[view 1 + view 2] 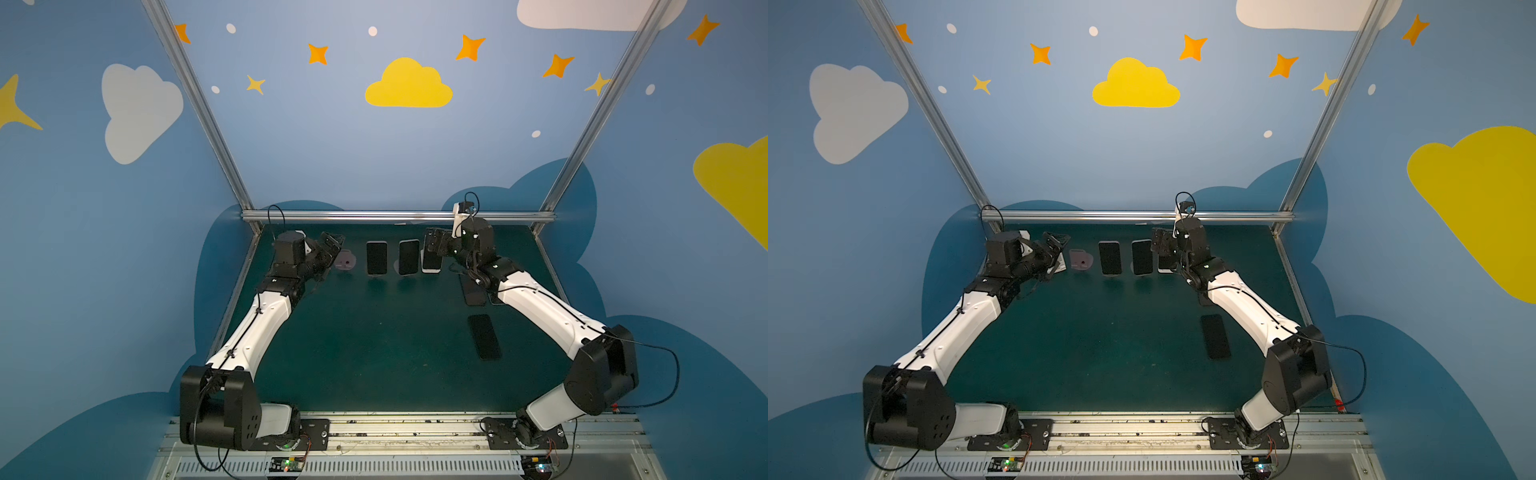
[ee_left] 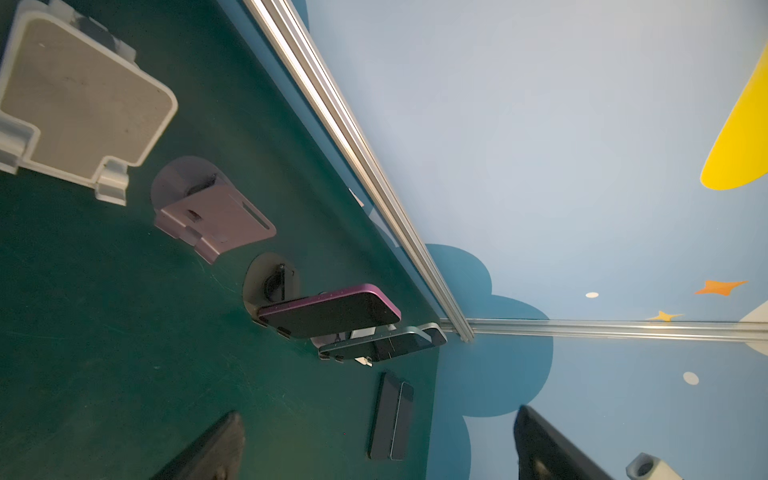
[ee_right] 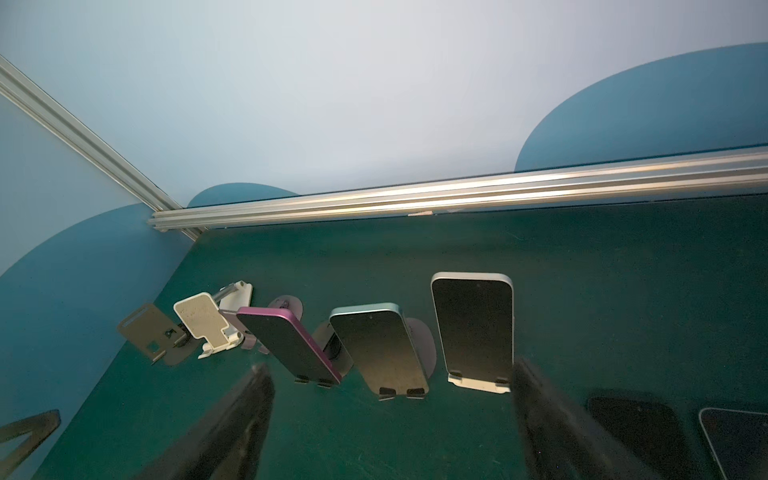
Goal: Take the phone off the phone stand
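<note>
We judge the job partly done. Three phones lie flat on the green table (image 1: 374, 365) on the right: one in the open (image 1: 484, 336), the other (image 1: 473, 294) two partly under the right arm. Along the back edge we count three empty holders: a black stand (image 3: 149, 332), a white folding stand (image 2: 83, 99) and a mauve stand (image 1: 345, 261).

Three phones are left, each leaning upright in its holder, in a row to the right of the mauve stand: a purple phone (image 1: 377, 257), a teal phone (image 1: 408, 257) and a silver-edged phone (image 1: 431, 262), the last on a low white stand (image 3: 478, 383).

The right gripper (image 1: 432, 242) hangs at the top of the silver-edged phone in both top views. In its wrist view its two dark fingers (image 3: 548, 424) are spread apart with nothing pinched between them, and the silver-edged phone shows between the two, close to the right-hand one. Whether a finger touches the phone we cannot tell. The left gripper (image 1: 333, 242) hovers at the left end of the row, over the empty stands, its fingers (image 2: 208, 449) spread wide and holding nothing.

So we take the silver-edged phone to be the one in hand, with the approach made but the grasp not yet taken. Left to do, as we read it: close on it, lift it clear of the low white stand's front lip, and lay it on the table, then deal with the teal and purple phones.
</note>
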Robot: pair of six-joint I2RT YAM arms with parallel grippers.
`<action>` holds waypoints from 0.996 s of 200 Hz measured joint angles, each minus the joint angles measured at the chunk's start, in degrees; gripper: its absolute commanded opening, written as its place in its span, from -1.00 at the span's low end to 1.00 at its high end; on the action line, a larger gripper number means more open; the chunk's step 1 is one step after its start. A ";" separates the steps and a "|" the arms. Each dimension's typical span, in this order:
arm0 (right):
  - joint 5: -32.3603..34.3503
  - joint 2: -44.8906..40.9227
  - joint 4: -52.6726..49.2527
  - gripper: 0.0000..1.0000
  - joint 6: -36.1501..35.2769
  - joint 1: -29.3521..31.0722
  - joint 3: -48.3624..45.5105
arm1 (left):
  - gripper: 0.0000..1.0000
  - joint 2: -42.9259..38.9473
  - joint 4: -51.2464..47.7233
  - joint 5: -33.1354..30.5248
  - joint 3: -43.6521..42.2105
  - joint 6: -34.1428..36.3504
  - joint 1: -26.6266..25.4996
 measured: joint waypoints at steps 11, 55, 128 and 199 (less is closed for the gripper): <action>0.24 0.02 -1.05 0.78 -0.57 0.04 0.52 | 1.00 0.33 0.04 -0.22 0.00 0.59 -1.16; 1.31 0.17 -4.90 0.80 -2.60 0.22 3.93 | 1.00 4.44 1.92 3.17 -0.11 -0.68 -4.76; 8.02 11.98 -10.34 0.82 -7.72 0.35 15.96 | 1.00 1.38 5.33 3.56 -1.92 -2.03 -4.68; 10.23 20.44 -9.42 0.88 -12.66 0.44 19.41 | 1.00 2.38 6.34 6.34 -1.90 -2.99 -4.52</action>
